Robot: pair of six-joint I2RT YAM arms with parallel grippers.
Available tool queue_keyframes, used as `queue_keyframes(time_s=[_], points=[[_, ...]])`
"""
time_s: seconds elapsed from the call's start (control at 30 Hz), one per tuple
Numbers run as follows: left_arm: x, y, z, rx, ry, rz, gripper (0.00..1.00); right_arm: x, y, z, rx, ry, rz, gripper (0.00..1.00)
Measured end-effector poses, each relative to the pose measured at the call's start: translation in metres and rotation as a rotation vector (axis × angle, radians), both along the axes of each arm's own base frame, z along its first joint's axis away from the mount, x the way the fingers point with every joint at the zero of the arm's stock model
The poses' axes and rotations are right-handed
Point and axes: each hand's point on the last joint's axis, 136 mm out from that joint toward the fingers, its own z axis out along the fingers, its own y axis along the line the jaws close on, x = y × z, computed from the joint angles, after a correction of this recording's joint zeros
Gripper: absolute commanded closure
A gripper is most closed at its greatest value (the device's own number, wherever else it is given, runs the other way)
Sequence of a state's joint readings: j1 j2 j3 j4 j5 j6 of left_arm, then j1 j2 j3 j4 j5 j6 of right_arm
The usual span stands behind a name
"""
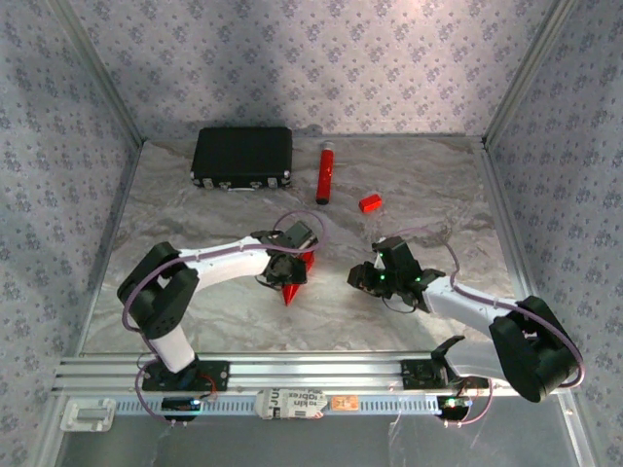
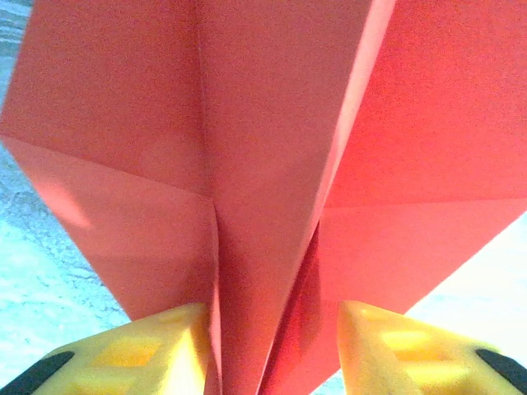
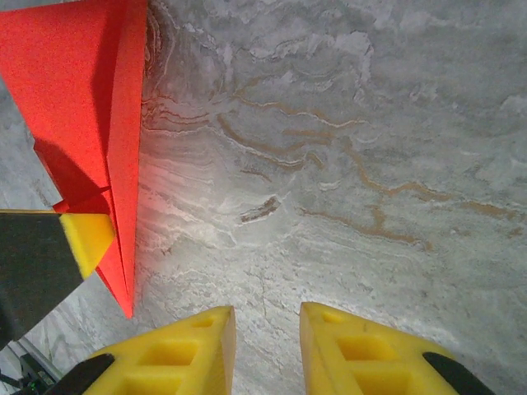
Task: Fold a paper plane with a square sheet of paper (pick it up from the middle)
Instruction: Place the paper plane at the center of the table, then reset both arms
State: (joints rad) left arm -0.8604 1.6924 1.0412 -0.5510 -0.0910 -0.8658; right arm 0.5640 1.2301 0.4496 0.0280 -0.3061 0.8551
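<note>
The paper plane (image 1: 293, 285) is a slim red dart lying on the marbled table, nose toward the near edge. In the left wrist view its folded wings and centre fold (image 2: 263, 164) rise just ahead of the camera. My left gripper (image 1: 284, 269) straddles that centre fold (image 2: 272, 309). The left finger (image 2: 165, 337) touches the paper and a gap shows before the right finger (image 2: 387, 346). My right gripper (image 1: 368, 280) hovers open over bare table (image 3: 265, 311), right of the plane (image 3: 90, 107). A left fingertip (image 3: 86, 234) rests against the plane there.
A black rectangular case (image 1: 242, 158) stands at the back left. A red tube (image 1: 324, 172) and a tiny red block (image 1: 369, 202) lie behind the grippers. Patterned walls close in the table on three sides.
</note>
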Motion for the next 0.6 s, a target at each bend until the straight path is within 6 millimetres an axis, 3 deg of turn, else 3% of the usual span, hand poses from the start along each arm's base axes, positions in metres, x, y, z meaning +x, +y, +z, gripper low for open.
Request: queue_keyframes(time_s=[0.23,0.37,0.47,0.6], points=[[0.001,-0.001,0.012,-0.023,-0.021,0.001,0.52,0.000,-0.001,-0.001,-0.003,0.003,-0.001,0.71],[0.006,-0.001,0.031,-0.065,-0.064,0.003,0.49,0.001,-0.001,0.001,-0.008,-0.002,0.000,0.70],[0.011,0.003,0.051,-0.109,-0.122,0.001,0.44,0.004,-0.004,0.006,-0.023,-0.021,-0.005,0.64],[0.023,0.028,0.076,-0.150,-0.212,0.042,0.39,0.015,-0.020,0.027,-0.065,-0.099,-0.048,0.49]])
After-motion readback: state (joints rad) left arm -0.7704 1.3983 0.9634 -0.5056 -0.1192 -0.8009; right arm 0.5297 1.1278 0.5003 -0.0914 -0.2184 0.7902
